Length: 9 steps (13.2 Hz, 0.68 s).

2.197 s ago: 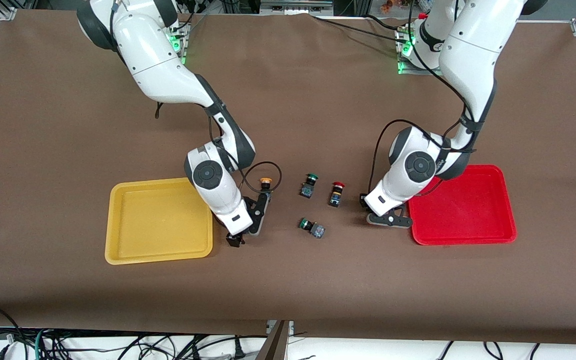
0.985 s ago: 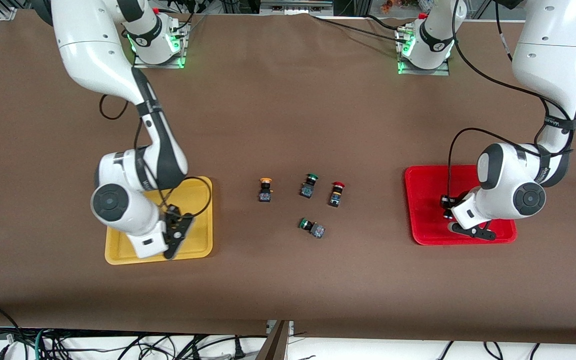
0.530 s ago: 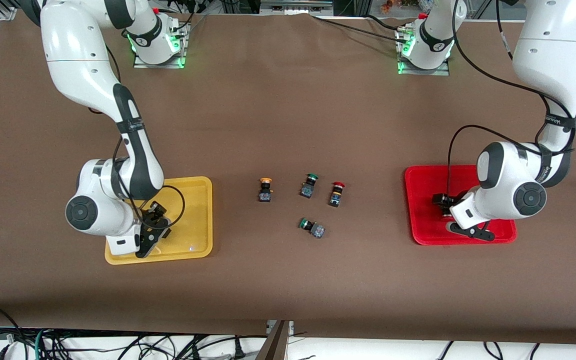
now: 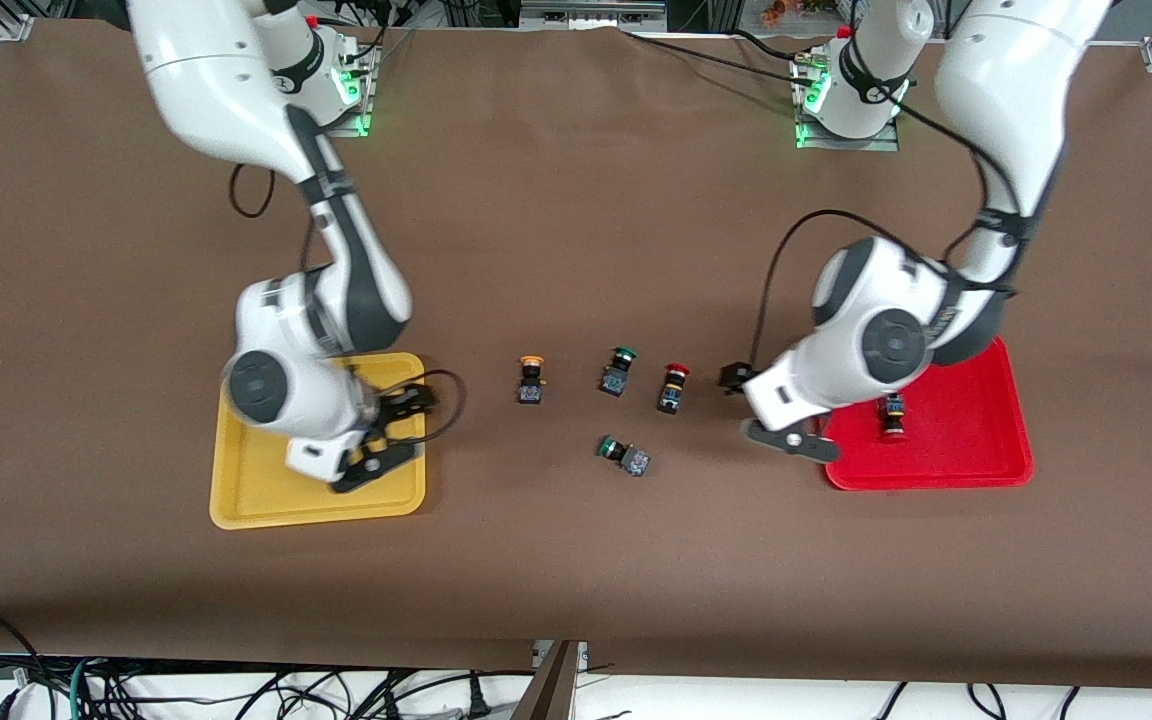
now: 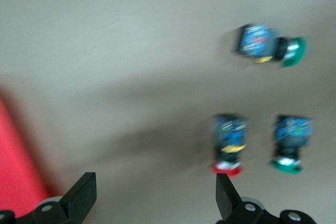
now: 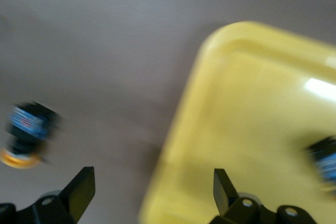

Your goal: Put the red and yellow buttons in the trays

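Nearest the front camera on the brown tabletop [image 4: 576,560] lies a green-capped button on its side [image 4: 623,453]. A little farther from the camera lies a row of three buttons, well apart from both trays: a yellow-capped button [image 4: 530,379] toward the right arm's end, a second green-capped button [image 4: 618,370] in the middle, and a red-capped button [image 4: 674,387] toward the left arm's end. Counted, two green, two red and two yellow buttons show, along with two trays.

The red tray [image 4: 936,420] holds a second red-capped button [image 4: 893,416], lying in its middle part. The left gripper [image 4: 781,410] hangs over the tabletop just beside that tray's rim on the side of the row, with the red-capped button of the row near it; its fingers [image 5: 79,198] are spread wide with nothing between them.

The yellow tray [image 4: 266,490] lies at the right arm's end. The right gripper [image 4: 391,430] is over the tray's corner nearest the row, fingers [image 6: 81,190] wide apart and empty. The right wrist view shows a blurred black-and-blue button body [image 6: 326,163] inside that tray.

Bare tabletop surrounds the buttons and both trays on all sides.
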Motion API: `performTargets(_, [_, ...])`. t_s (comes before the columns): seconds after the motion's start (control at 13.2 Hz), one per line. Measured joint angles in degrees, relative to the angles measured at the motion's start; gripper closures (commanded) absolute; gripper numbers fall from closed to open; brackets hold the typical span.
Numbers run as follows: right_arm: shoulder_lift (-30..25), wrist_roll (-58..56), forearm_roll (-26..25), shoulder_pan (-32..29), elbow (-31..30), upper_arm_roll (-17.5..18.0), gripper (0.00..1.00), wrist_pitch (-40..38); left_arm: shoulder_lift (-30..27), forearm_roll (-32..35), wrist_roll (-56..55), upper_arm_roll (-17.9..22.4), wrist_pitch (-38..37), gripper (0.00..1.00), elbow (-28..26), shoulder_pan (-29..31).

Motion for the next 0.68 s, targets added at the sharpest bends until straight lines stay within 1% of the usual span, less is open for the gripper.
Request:
performTargets(0.08, [0.2, 8.9, 0.0, 3.0, 0.0, 0.0, 0.01, 0.5, 1.7, 0.0, -0.7, 0.0, 4.0, 0.0, 0.1, -1.9])
performTargets(0.23, [0.9, 22.7, 0.0, 7.6, -0.1, 0.0, 0.01, 4.0, 4.6, 0.2, -3.1, 0.3, 7.6, 0.0, 0.1, -4.9])
performTargets(0.45, [3.4, 34.3, 0.0, 11.7, -0.5, 0.1, 0.02, 10.0, 7.2, 2.8, -6.2, 0.9, 10.6, 0.0, -0.1, -6.9])
performTargets(0.53, [4.4, 36.6, 0.0, 12.5, -0.6, 0.2, 0.06, 11.5, 7.9, 2.9, -6.5, 0.9, 11.4, 0.0, -0.3, -7.0])
performTargets(0.61, [5.4, 38.1, 0.0, 13.5, -0.9, 0.3, 0.1, 13.3, 8.6, 2.9, -7.2, 0.9, 11.8, 0.25, -0.4, -7.0])
performTargets(0.68, [6.1, 39.0, 0.0, 14.3, -1.5, 0.3, 0.18, 15.1, 9.1, 2.9, -7.9, 0.9, 12.1, 0.65, -0.5, -7.2])
